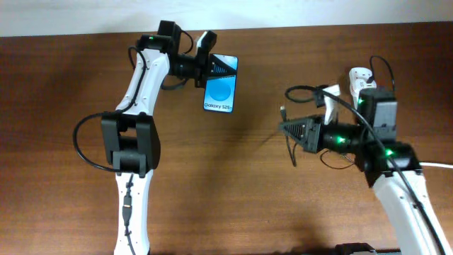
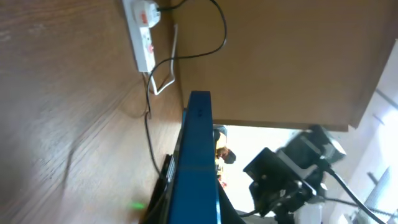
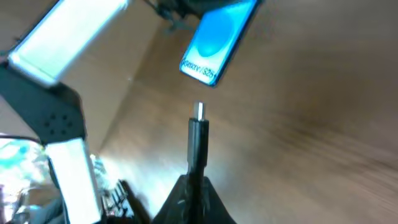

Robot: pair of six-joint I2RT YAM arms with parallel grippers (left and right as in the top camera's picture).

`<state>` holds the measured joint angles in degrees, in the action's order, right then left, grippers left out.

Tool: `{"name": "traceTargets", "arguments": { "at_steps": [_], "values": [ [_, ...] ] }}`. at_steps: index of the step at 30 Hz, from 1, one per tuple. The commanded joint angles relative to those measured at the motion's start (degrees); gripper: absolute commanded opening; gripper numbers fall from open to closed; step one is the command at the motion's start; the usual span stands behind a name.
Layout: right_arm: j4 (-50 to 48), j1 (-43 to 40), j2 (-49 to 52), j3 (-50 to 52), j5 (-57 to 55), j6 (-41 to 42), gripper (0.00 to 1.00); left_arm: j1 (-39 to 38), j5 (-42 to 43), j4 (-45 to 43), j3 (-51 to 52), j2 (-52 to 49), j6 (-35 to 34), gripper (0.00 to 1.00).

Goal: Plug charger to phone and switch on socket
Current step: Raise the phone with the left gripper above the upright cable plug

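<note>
My left gripper [image 1: 218, 69] is shut on the phone [image 1: 219, 91], whose bright blue screen reads "Galaxy S25", and holds it above the table at the back middle. In the left wrist view the phone [image 2: 198, 163] shows edge-on between the jaws [image 2: 196, 211]. My right gripper [image 1: 287, 128] is shut on the charger plug [image 3: 198, 134], its metal tip pointing at the phone [image 3: 217, 42], a gap between them. The thin black cable [image 1: 291, 152] hangs below the jaws. The socket [image 1: 359, 79] lies at the back right, partly hidden by my right arm; it also shows in the left wrist view [image 2: 142, 31].
A thick white cord [image 1: 435, 166] runs off the right edge. The left arm's white links [image 1: 134, 152] stand over the left half of the brown wooden table [image 1: 233, 184]. Its far edge [image 1: 283, 25] meets a pale wall.
</note>
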<state>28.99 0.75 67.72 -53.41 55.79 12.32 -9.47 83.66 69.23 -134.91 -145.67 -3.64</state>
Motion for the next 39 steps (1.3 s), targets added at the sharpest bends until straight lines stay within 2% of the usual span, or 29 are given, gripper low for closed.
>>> {"name": "traceTargets", "arguments": {
  "at_steps": [1, 4, 6, 8, 10, 12, 17, 19, 22, 27, 32, 39],
  "values": [
    [-12.3, 0.7, 2.1, 7.2, 7.3, 11.9, 0.04, 0.3, 6.5, -1.2, -0.9, 0.7, 3.5, 0.00],
    [-27.9, 3.1, 5.6, 10.6, 6.8, 25.0, 0.04, 0.1, 6.5, -3.3, -0.9, 0.7, 3.4, 0.00],
    [-34.4, 4.7, 7.4, 10.8, 4.8, 30.8, 0.04, 0.1, 6.5, -4.9, -0.9, 0.7, 1.2, 0.00],
    [-41.1, 7.9, 8.9, 10.8, 0.4, 36.8, 0.04, 0.1, 6.5, -11.9, -0.9, 0.7, -8.3, 0.00],
    [-42.4, 11.3, 9.5, 10.8, -5.1, 39.7, 0.04, -0.7, 3.5, -23.9, -0.9, 0.7, -24.7, 0.00],
    [-43.0, 13.1, 9.6, 10.8, -7.2, 40.3, 0.04, -1.7, 0.3, -31.6, -0.9, 0.7, -34.8, 0.00],
    [-43.5, 13.8, 9.6, 10.8, -8.5, 40.3, 0.04, -5.3, -4.0, -64.4, -0.9, 0.7, -67.8, 0.00],
    [-43.9, 13.8, 9.6, 10.8, -9.1, 40.1, 0.04, -6.6, -5.8, -74.7, -0.9, 0.7, -75.7, 0.00],
    [-44.1, 13.3, 9.6, 10.8, -9.5, 39.1, 0.04, -8.3, -7.0, -82.3, -0.9, 0.7, -81.1, 0.00],
    [-49.4, 7.0, 9.6, 10.8, -4.4, 37.9, 0.04, -8.5, -8.8, -82.2, -0.9, 0.7, -81.2, 0.00],
    [-50.4, 6.7, 9.6, 10.8, -4.3, 37.9, 0.04, -10.2, -11.5, -82.2, -0.9, 0.7, -80.3, 0.00],
    [-52.4, 6.3, 9.6, 10.8, -3.7, 37.4, 0.04, -10.8, -9.4, -82.3, -0.9, 0.7, -78.8, 0.00]
  ]
}}
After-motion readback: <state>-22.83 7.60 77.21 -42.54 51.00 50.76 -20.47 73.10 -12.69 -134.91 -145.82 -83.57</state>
